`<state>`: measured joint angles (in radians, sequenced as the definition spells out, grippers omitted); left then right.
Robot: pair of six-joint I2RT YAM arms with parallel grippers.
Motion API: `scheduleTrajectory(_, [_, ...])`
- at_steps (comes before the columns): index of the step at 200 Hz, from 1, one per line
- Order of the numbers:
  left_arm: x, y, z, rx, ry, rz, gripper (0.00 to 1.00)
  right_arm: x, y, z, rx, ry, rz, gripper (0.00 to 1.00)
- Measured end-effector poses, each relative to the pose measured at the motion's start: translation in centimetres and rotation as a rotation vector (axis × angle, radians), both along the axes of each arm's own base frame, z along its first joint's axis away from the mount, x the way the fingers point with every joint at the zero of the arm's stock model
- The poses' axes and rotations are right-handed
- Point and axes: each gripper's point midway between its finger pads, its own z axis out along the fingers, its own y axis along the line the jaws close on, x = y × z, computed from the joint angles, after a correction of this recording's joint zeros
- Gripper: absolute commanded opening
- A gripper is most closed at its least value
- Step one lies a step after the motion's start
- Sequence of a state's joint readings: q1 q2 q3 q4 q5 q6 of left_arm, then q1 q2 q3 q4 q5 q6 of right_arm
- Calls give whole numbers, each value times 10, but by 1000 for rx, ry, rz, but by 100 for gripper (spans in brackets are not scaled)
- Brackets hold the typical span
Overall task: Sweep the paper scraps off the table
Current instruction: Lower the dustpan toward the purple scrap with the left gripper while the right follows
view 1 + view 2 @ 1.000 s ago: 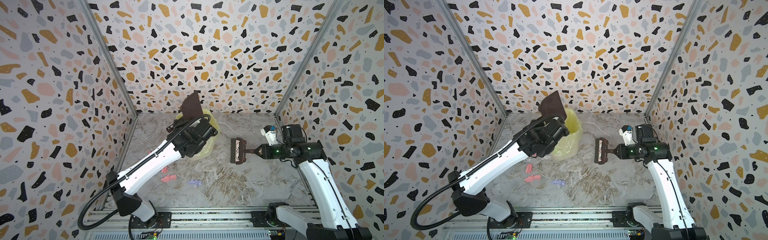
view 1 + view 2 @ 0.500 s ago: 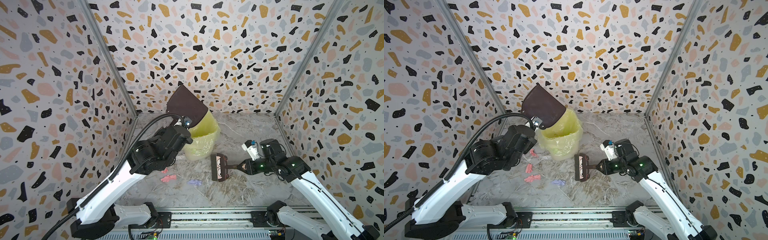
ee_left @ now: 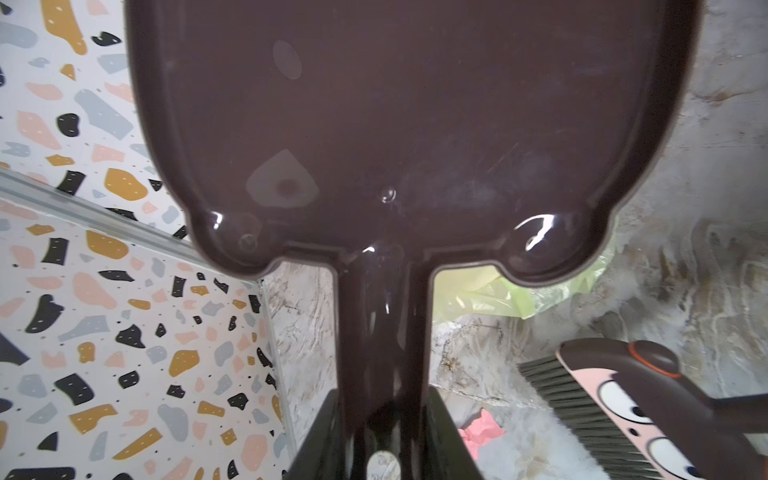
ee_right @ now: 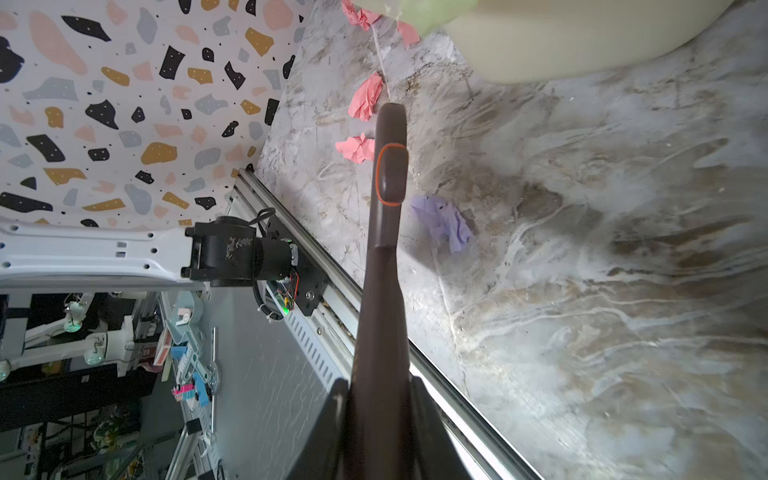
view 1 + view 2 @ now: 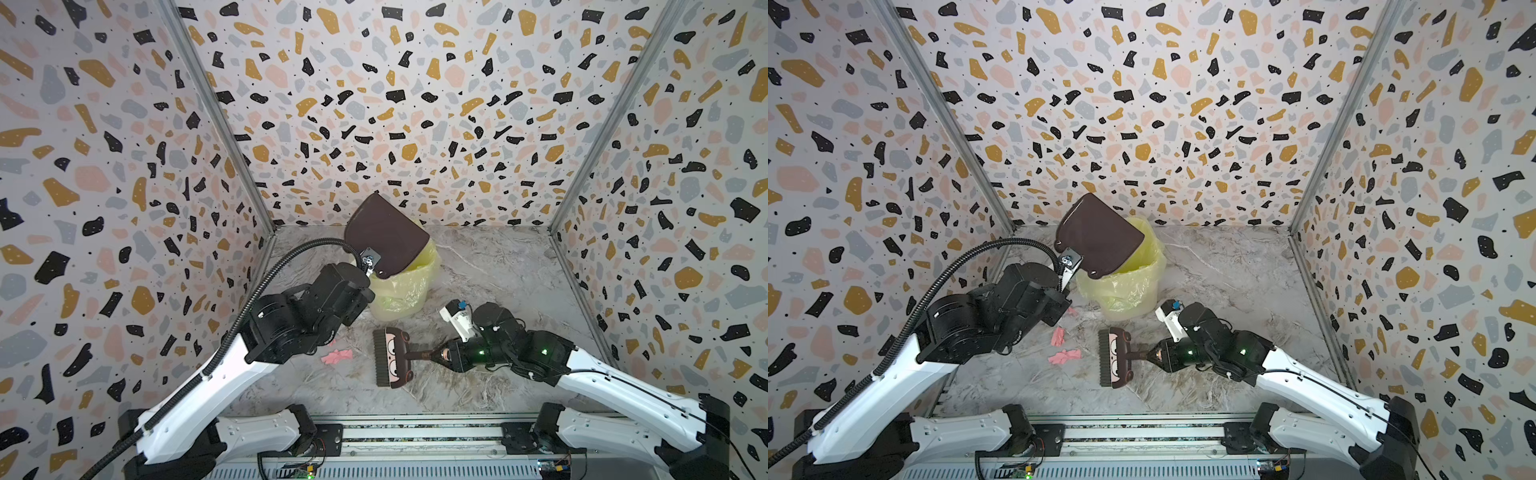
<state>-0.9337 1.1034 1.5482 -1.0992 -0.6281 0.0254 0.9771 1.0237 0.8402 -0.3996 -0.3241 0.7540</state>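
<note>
My left gripper point(image 3: 382, 399) is shut on the handle of a dark brown dustpan point(image 5: 384, 237), which hangs tilted above the left rim of the yellow-lined bin point(image 5: 405, 286); its pan looks empty in the left wrist view. Over on the right, my right gripper point(image 4: 380, 390) is shut on the handle of a brown brush point(image 5: 390, 362), low over the table point(image 5: 498, 266), bristles facing left. Pink paper scraps point(image 5: 1065, 356) lie just left of the bristles. In the right wrist view a lilac scrap point(image 4: 444, 222) lies on the brush head's other side.
Terrazzo walls close the table on three sides. A metal rail point(image 5: 415, 432) with both arm bases runs along the front edge. More pink scraps point(image 4: 357, 12) lie by the bin's foot. The left arm's bulky wrist point(image 5: 316, 307) hangs over the table's left part.
The right arm has carried the brush down and to the left, from mid-table to just beside the pink scraps. The left arm has drawn back, the dustpan staying over the bin.
</note>
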Motion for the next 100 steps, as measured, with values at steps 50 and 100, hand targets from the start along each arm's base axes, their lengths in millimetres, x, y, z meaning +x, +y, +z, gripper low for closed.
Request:
scheduleTrajectory(50, [-21,-8,-20,-58,108,-73,0,11,18,-40,-78,67,-39,0])
scheduleTrajectory(100, [-54,-34,-44,-109,249,-175,0,17,-19,-33,-103,60,-127,0])
